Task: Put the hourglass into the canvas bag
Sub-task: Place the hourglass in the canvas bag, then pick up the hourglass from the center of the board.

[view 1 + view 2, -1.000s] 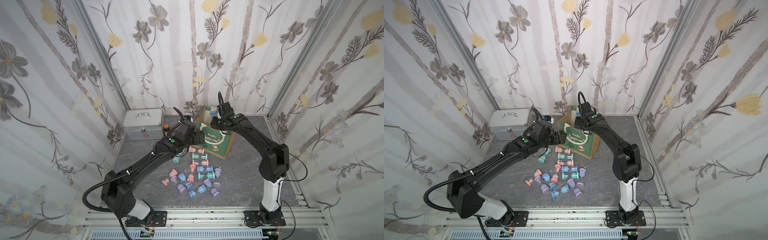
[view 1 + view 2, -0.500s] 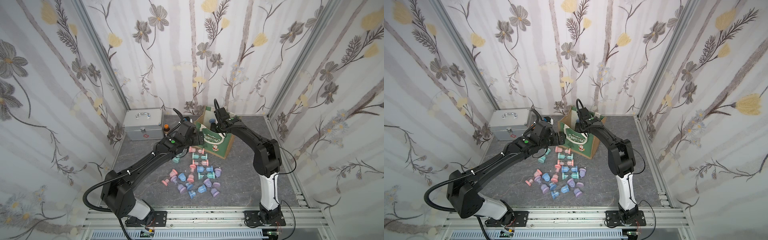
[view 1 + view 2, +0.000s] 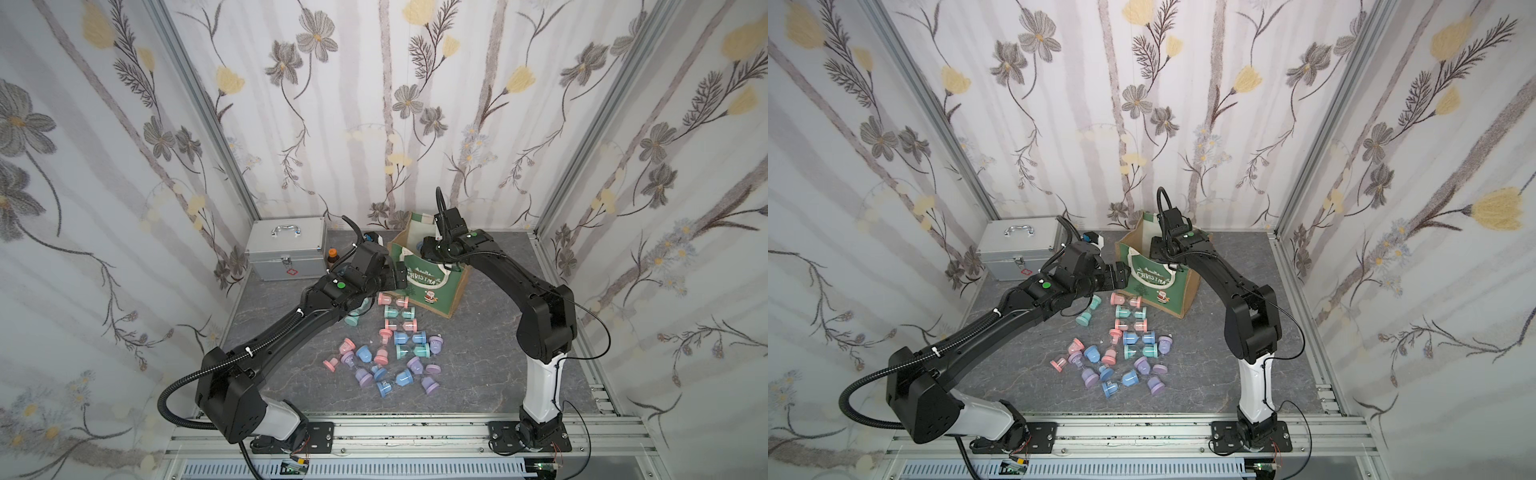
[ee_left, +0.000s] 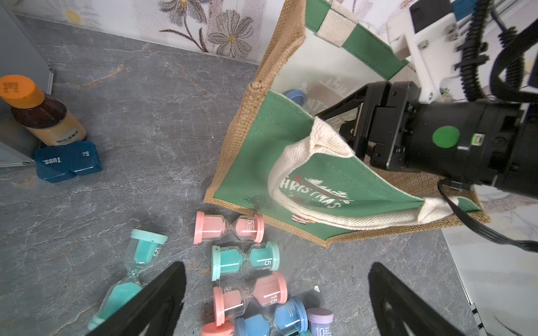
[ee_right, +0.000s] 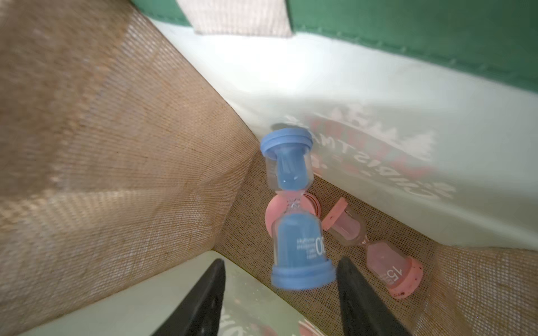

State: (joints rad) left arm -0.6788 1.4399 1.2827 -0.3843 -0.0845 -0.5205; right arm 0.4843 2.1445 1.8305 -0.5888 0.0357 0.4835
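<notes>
In both top views your canvas bag [image 3: 446, 297] [image 3: 1177, 293] stands at about frame centre, with your right gripper [image 5: 281, 261] reaching into its mouth. The right wrist view shows the jaws parted, released. The blue hourglass [image 5: 297, 241] is inside the bag between the fingertips, clear of one and blurred, beside a pink hourglass [image 5: 387, 270] on the bag floor. Your left gripper [image 4: 276, 266] is spread wide and empty over loose hourglasses [image 3: 399, 353] in front of the bag.
</notes>
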